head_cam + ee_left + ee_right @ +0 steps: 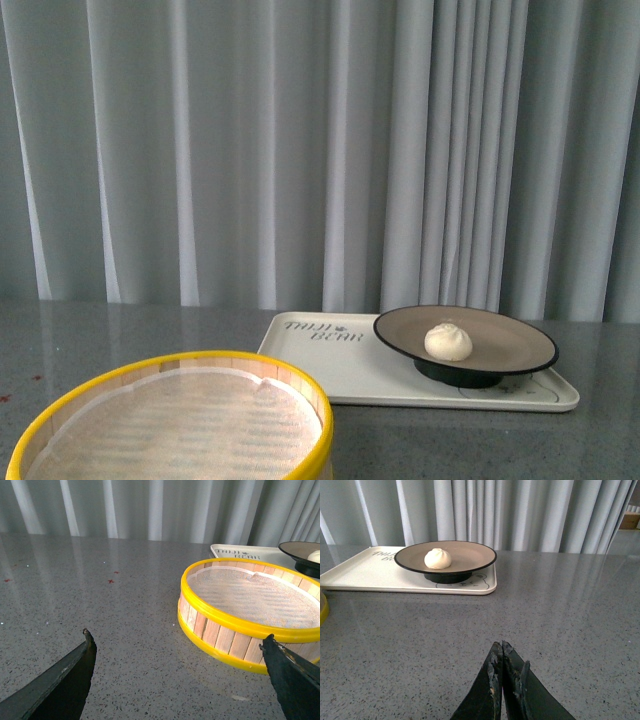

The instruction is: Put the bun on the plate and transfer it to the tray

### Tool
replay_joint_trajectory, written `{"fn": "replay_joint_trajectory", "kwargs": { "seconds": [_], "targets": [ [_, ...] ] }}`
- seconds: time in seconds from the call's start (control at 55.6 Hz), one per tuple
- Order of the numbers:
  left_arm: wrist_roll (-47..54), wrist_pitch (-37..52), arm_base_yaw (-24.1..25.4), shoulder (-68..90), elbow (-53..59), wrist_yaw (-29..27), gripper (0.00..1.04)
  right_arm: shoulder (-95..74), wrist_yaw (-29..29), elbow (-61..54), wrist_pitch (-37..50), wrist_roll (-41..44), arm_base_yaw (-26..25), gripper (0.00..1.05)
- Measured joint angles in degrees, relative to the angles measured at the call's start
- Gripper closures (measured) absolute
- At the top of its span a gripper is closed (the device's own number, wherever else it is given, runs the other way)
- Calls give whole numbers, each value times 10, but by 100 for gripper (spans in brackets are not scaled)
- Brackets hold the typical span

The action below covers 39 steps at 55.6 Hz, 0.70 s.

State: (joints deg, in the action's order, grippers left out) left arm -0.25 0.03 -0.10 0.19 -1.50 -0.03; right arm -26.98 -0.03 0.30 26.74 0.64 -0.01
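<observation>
Bun [448, 341] resting on plate [520, 345], a little off the plate's middle, pleated top up. Plate standing on its black foot on tray [350, 375], toward the tray's right end as seen from the front; printed lettering at the tray's left far corner left uncovered. Tray lying flat on grey speckled worktop [100, 330], in front of pale grey curtain [250, 150].

Steamer basket [180, 420] with yellow rim and wooden slat wall sitting on the worktop nearer the robot and left of the tray, just beside it, white cloth liner inside, nothing on the liner.

Left gripper [177, 645] hovering over bare worktop beside the steamer basket, jaws spread wide, nothing between them; one dark fingertip close to the basket's yellow rim in the wrist view, contact impossible to tell. Right gripper [502, 655] low over bare worktop well apart from the tray, jaws pressed together, holding nothing. Neither arm visible in the front view.
</observation>
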Motion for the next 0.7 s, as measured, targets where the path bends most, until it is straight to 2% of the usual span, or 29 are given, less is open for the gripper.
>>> {"fn": "replay_joint_trajectory", "kwargs": {
  "seconds": [0.702],
  "targets": [
    [0, 0, 0, 0, 0, 0, 7, 164, 0, 0, -160, 0, 0, 103]
  ]
}}
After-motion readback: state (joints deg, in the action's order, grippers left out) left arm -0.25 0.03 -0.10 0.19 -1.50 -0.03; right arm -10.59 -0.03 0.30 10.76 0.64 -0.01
